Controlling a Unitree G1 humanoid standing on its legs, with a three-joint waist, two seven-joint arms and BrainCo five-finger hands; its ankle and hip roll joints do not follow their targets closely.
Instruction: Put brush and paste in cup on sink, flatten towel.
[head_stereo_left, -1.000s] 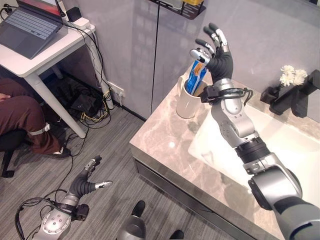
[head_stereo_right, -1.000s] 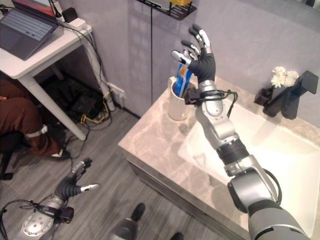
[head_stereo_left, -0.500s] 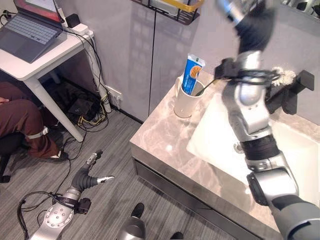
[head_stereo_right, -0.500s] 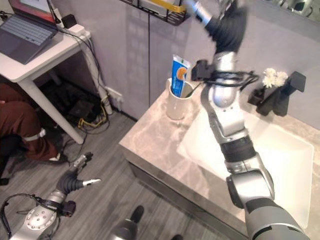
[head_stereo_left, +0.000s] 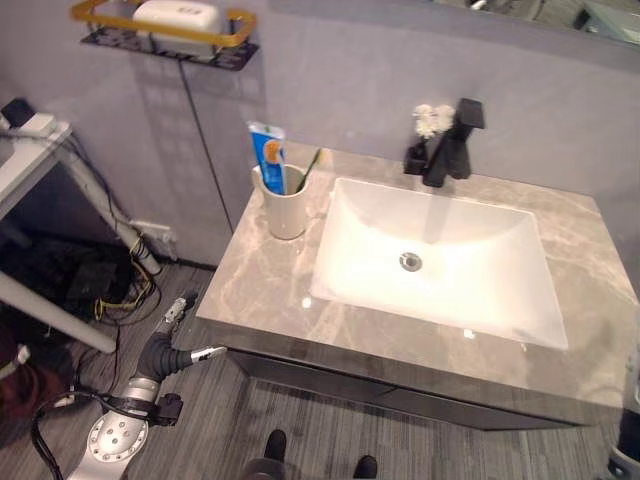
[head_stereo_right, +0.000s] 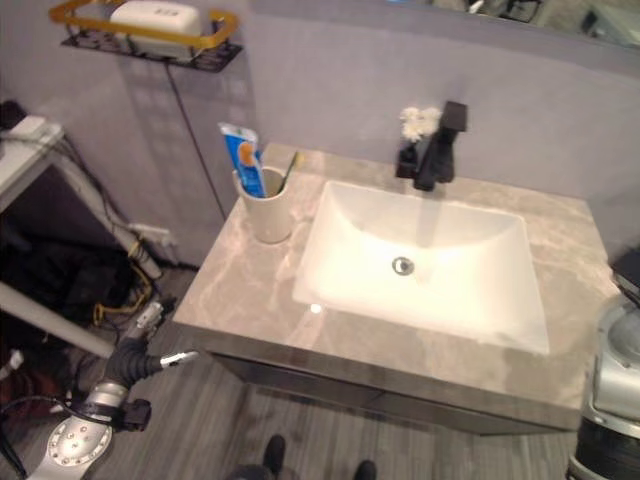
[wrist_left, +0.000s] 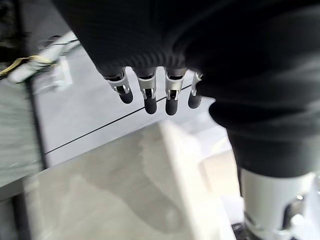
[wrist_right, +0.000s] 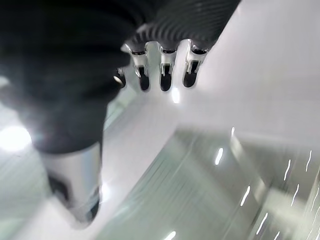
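A cream cup (head_stereo_left: 284, 210) stands on the marble counter (head_stereo_left: 258, 292), left of the white sink basin (head_stereo_left: 470, 290). A blue toothpaste tube (head_stereo_left: 267, 156) and a brush (head_stereo_left: 308, 168) stand upright in the cup. My left hand (head_stereo_left: 162, 352) is held out at counter-top height in front of the counter's left corner, fingers relaxed and holding nothing; its fingers (wrist_left: 149, 102) also show in the left wrist view. In the right wrist view my right hand's fingers (wrist_right: 165, 79) are straight and hold nothing. Part of the right arm (head_stereo_right: 610, 400) sits at the lower right corner.
A black faucet (head_stereo_left: 446, 152) with small white flowers (head_stereo_left: 428, 120) stands behind the basin. A gold-railed wall shelf (head_stereo_left: 160, 42) carries a white box. A white desk leg (head_stereo_left: 50, 312) and cables (head_stereo_left: 105, 285) lie at the left on the floor.
The camera has swung to face the whole sink. My right arm has left its place above the cup and swung away to the right. The toothpaste stays in the cup.
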